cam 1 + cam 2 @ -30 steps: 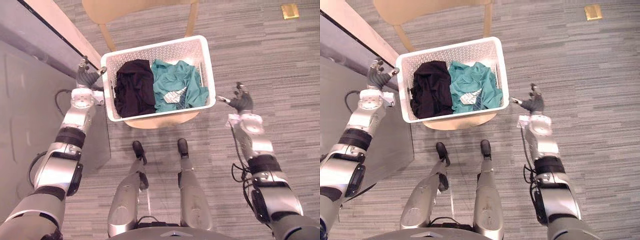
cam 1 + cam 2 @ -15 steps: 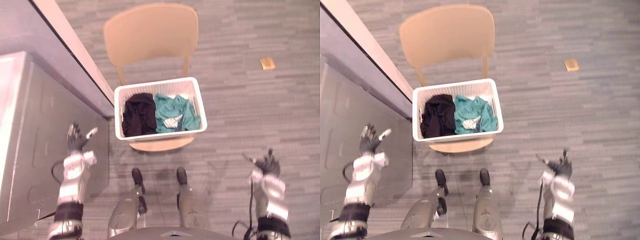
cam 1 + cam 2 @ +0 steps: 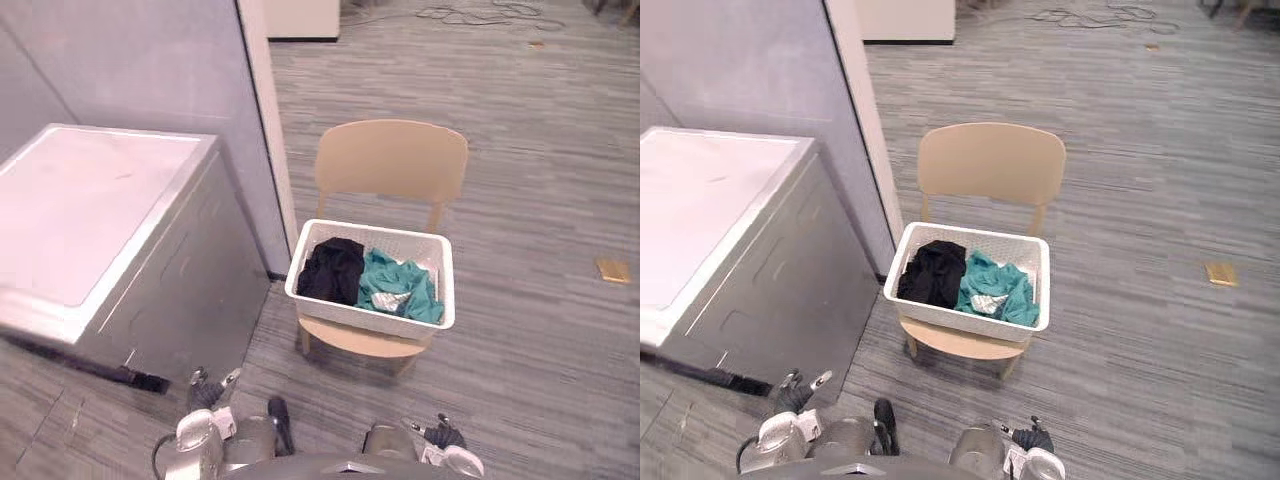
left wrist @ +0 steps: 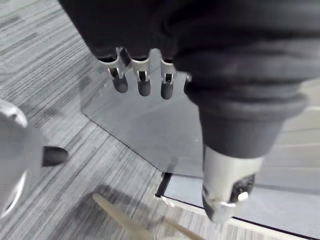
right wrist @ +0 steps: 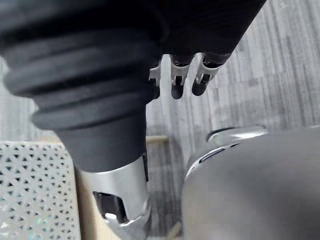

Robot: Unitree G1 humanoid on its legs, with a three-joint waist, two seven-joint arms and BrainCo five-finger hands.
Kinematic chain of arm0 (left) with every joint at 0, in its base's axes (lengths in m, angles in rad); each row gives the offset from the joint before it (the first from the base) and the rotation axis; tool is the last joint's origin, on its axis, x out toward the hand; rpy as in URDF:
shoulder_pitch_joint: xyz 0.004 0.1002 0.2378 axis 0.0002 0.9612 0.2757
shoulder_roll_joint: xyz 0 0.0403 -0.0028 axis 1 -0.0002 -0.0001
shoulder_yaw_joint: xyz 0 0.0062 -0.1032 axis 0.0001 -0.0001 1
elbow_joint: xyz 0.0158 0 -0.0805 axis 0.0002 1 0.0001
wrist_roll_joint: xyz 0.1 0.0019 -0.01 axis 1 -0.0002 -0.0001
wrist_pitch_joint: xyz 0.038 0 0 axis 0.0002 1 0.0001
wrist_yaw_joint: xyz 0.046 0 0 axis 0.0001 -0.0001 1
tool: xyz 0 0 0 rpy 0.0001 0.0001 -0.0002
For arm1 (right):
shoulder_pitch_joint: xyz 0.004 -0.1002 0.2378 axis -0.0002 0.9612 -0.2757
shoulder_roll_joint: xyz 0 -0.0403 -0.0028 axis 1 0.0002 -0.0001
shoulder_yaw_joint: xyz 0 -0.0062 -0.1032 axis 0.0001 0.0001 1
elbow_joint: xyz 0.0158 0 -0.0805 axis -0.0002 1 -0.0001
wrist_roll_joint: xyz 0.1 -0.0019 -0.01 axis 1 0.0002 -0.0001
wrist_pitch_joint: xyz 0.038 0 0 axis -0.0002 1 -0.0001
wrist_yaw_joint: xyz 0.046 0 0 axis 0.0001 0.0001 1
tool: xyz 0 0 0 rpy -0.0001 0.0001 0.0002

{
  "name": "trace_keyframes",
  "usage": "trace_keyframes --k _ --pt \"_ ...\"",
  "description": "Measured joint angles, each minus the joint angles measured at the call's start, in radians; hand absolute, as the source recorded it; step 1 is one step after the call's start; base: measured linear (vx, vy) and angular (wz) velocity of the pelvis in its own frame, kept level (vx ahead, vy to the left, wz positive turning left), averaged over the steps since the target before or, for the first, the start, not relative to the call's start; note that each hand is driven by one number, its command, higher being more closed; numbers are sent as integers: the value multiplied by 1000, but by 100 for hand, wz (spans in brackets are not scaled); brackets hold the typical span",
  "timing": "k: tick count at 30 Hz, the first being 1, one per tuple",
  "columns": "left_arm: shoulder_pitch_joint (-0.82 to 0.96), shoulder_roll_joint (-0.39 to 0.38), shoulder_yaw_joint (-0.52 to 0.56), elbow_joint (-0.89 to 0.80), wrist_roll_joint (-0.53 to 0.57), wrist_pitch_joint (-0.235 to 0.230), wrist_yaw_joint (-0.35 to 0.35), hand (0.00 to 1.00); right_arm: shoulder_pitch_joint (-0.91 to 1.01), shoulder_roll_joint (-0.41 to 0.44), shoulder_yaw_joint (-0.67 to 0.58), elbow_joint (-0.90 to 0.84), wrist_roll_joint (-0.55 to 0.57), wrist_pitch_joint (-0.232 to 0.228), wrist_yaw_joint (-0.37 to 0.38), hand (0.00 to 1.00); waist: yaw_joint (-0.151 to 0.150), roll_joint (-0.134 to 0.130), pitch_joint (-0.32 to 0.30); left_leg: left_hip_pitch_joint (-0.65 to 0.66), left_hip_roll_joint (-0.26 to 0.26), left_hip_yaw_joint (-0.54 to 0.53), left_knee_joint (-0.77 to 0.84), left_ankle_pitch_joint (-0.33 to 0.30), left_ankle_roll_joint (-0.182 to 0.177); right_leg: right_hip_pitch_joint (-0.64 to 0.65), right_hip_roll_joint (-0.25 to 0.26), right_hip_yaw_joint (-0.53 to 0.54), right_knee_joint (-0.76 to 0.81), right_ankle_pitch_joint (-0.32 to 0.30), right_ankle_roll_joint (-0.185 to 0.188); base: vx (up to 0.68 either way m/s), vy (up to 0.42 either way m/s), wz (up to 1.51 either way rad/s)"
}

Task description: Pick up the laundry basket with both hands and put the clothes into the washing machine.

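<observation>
A white perforated laundry basket (image 3: 366, 320) sits on the seat of a tan wooden chair (image 3: 392, 160). Inside it lie a black garment (image 3: 332, 270) on the left and a teal garment (image 3: 402, 290) on the right. My left hand (image 3: 204, 395) is low at the front, near the washing machine's corner and well short of the basket. My right hand (image 3: 443, 437) is low at the front right, also far from the basket. In the wrist views the left hand (image 4: 144, 86) and right hand (image 5: 177, 88) have straight fingers and hold nothing. The basket's corner (image 5: 30, 190) appears beside the right thumb.
A grey washing machine (image 3: 95, 200) with a flat white top stands at the left, against a grey partition wall (image 3: 150, 60). A small tan plate (image 3: 612, 270) lies on the carpet at the right. Cables (image 3: 470, 12) trail on the floor far back.
The camera has swung up and back, so basket and chair now look small and far. Both hands, which were beside the basket's ends, have dropped low and away. The basket stays on the chair.
</observation>
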Motion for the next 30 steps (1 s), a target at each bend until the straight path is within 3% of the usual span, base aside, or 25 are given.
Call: trace_keyframes --k 3,4,5,6,7,8,9,10,11,12,13,14,17,19,21,23,24,27,30 --pt "0 0 7 -21 18 -2 -4 0 -2 -11 18 0 -28 0 16 0 1 6 -4 53 95 -56 223 -42 -45 16 -2 -1 -4 17 18 -119 125 14" --pt "-3 0 7 -32 18 -2 -4 0 -10 -14 16 0 -34 -1 16 0 1 15 -13 74 139 -100 276 -29 -54 0 -2 2 -6 37 33 -140 266 14" --pt "-13 1 8 -38 18 -2 -3 0 -25 -17 7 16 -35 -2 16 0 -3 20 -27 88 160 -131 243 -28 -83 -31 -10 4 -13 70 46 -206 388 21" --pt "-28 4 7 -36 18 -1 -2 0 -45 -21 -4 45 -35 -3 16 0 -9 17 -33 82 124 -113 216 -51 -65 -41 -20 2 -28 97 43 -151 259 36" --pt "-42 12 5 -44 18 0 4 0 -82 -9 -5 116 -34 2 19 0 -23 -16 -38 78 57 -105 116 -60 -48 -64 -23 6 -48 90 52 -141 196 46" --pt "-61 33 3 -46 18 -1 5 0 -96 1 -4 150 -34 7 22 0 -27 -62 -55 87 32 -133 40 -80 -50 -73 -8 12 -66 96 39 -106 78 75" --pt "-91 47 -31 -53 18 -8 4 0 -98 5 -30 171 -32 8 16 0 -27 -50 -50 78 72 -147 2 -138 -54 -61 -9 -23 -157 169 40 -114 110 67" --pt "-100 51 -51 -56 19 -15 2 0 -106 -4 -43 191 -32 8 15 0 -30 -39 -50 79 87 -167 -26 -154 -75 -67 -6 -33 -167 184 55 -154 260 61" --pt "-118 50 -71 -54 18 -16 2 0 -127 -26 -67 226 -31 6 15 0 -33 -12 -39 82 81 -194 -98 -232 -172 -74 -3 -42 -206 233 68 -190 377 45" --pt "-131 68 -72 -53 18 -17 0 0 -144 -28 -89 252 -24 7 15 0 -42 -20 -25 74 58 -183 -131 -288 -164 -63 -13 -48 -270 287 81 -192 391 34" --pt "-130 90 -74 -52 17 -18 -1 0 -152 -13 -98 266 -16 7 14 0 -38 -43 -13 66 38 -179 -113 -282 -158 -54 -25 -45 -299 312 68 -235 335 20" --pt "-121 117 -82 -47 17 -18 -4 0 -150 1 -105 271 1 10 10 0 -32 -43 -8 41 28 -183 -90 -289 -148 -45 -23 -42 -328 328 54 -242 242 10" --pt "-105 200 -75 -10 27 -19 -5 0 -137 21 -115 272 45 13 8 0 -19 -69 -14 -61 -5 -244 -38 -289 -111 -37 -12 -25 -370 271 28 -216 136 55" --pt "-94 214 -56 13 52 -12 -11 0 -134 22 -120 271 54 14 7 0 -14 -60 -9 -83 -19 -285 -35 -271 -93 -24 16 31 -369 202 -3 -148 50 88" --pt "-64 211 -47 14 69 -1 -20 0 -131 21 -121 262 54 16 7 0 -15 -43 -10 -70 -31 -356 -71 -244 -79 3 68 132 -314 66 -48 -105 2 93" --pt "-62 208 -49 12 68 0 -19 0 -127 32 -117 253 55 14 8 0 -17 -62 -32 -54 -38 -376 -137 -208 -91 3 95 180 -252 8 -54 -57 -93 107" --pt "-64 204 -56 11 68 0 -18 0 -122 49 -113 248 56 13 8 0 -21 -84 -49 -42 -38 -377 -181 -180 -103 11 103 201 -238 -2 -60 -20 -147 111" --pt "-61 186 -90 17 68 2 -20 0 -131 76 -104 258 58 7 13 0 -17 -121 -77 26 -51 -387 -337 -103 -122 7 121 264 -216 -4 -55 30 -198 51" --pt "-95 143 -142 60 52 0 -44 0 -161 65 -92 258 120 -19 17 0 -47 -114 -109 53 -50 -420 -506 12 -150 -11 163 369 -264 40 24 138 -214 28"
